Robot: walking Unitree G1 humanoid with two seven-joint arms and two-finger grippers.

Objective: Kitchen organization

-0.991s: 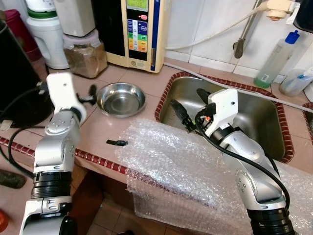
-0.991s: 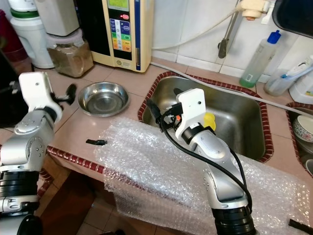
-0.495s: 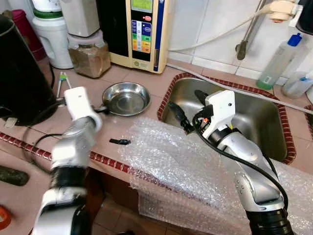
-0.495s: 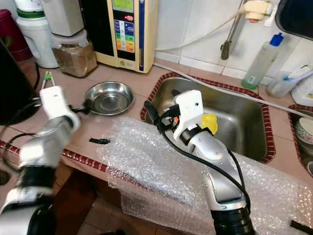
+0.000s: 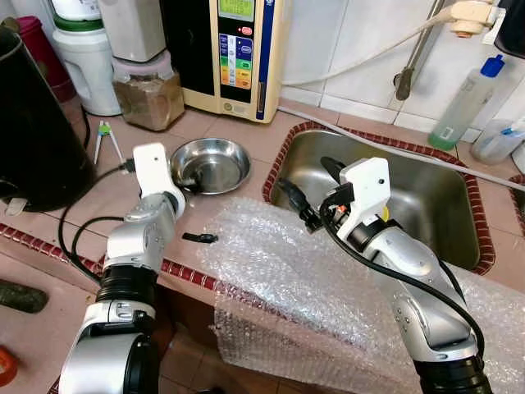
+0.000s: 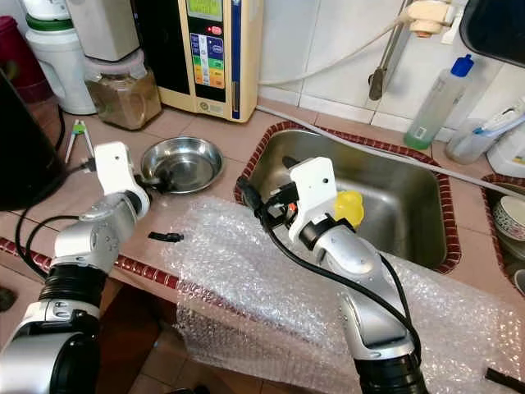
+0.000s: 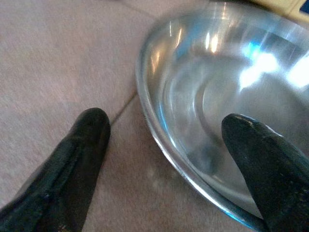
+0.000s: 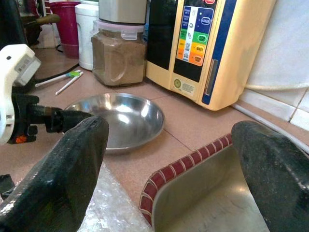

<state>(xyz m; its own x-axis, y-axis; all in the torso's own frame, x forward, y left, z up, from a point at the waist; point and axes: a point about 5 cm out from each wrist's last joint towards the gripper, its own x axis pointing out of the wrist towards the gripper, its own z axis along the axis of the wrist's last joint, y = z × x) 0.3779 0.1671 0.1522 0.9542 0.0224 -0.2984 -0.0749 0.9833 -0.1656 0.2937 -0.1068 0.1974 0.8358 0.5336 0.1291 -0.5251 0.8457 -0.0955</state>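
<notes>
The left gripper has its two black fingers spread apart and straddling the near rim of the steel bowl, one finger on the tile outside the rim, the other over the bowl's inside wall; nothing is clamped yet. From the head camera the bowl sits on the counter at about ten o'clock from the sink, with the water machine behind it at twelve o'clock and a jar of brown powder at about ten o'clock from it. The bowl looks empty, thin-walled and light, stiff but polished and probably slippery, so a pinch across the rolled rim, one finger inside and one outside, seems the sound hold; a loose pinch could let it tip or skate on the tile. The right gripper hovers over the sink's near-left corner with its fingers wide apart and empty, pointing toward the bowl. A sheet of bubble wrap drapes over the counter edge at about five o'clock from the bowl, and a small black clip-like piece lies on the tile at about six o'clock from the bowl.
</notes>
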